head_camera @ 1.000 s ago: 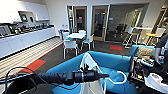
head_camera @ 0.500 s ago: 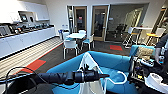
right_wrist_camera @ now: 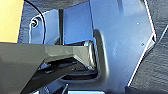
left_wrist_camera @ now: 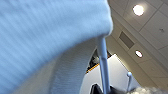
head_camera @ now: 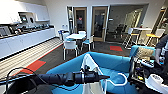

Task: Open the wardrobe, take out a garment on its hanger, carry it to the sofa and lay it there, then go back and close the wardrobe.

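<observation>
The bright-blue sofa (head_camera: 112, 62) lies right in front of me in the head view. My left arm reaches in from the left across its near edge. The left gripper (head_camera: 107, 77) is shut on the white hanger (head_camera: 120, 83). The white garment (head_camera: 90, 65) hangs from the hanger over the sofa's seat. In the left wrist view the garment's cloth (left_wrist_camera: 45, 37) looms close, and the hanger's thin stem (left_wrist_camera: 103, 65) runs down into the gripper (left_wrist_camera: 100, 89). The right wrist view shows grey and blue parts of the robot over dark carpet (right_wrist_camera: 157, 62).
A person (head_camera: 162, 47) stands at the right edge beside a smaller blue seat with a patterned cushion (head_camera: 145, 53). A white table with chairs (head_camera: 75, 37) stands beyond the sofa. A long kitchen counter (head_camera: 25, 40) runs along the left wall. Glass doors (head_camera: 100, 23) are at the back.
</observation>
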`<state>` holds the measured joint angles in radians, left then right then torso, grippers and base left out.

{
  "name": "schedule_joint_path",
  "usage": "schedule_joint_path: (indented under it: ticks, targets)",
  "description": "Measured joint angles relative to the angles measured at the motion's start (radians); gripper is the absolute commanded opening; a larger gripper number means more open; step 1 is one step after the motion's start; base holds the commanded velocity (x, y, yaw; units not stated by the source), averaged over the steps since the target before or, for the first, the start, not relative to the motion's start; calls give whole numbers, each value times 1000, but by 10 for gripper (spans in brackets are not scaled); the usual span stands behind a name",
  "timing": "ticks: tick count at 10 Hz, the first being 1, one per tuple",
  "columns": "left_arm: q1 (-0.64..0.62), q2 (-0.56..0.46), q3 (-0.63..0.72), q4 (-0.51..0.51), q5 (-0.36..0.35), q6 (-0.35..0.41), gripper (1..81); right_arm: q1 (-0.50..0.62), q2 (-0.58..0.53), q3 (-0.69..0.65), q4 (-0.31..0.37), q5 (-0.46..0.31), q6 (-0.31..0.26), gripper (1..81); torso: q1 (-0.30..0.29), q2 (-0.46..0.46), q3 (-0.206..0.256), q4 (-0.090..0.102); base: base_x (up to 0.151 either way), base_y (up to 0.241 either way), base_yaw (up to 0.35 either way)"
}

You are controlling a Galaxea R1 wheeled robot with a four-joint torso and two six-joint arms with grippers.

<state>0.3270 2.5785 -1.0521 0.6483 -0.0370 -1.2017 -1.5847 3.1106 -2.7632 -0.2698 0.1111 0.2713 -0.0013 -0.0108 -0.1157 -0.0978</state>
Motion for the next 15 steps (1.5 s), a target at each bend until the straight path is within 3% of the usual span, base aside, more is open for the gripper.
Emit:
schedule_joint_path:
  ticks: [5,7,10,15]
  targets:
    - [0,34,0,7,37,0,10,6,0,0,0,1,0,811,1,0,-4,0,93,0,0]
    - [0,36,0,14,38,0,10,16,0,0,0,5,0,811,1,0,-42,0,93,0,0]
    - [0,36,-9,15,41,0,10,23,0,0,0,12,0,811,2,1,-141,0,91,0,0]
    - [-1,36,-14,17,49,1,10,32,1,2,0,19,0,811,3,2,-166,0,84,0,0]
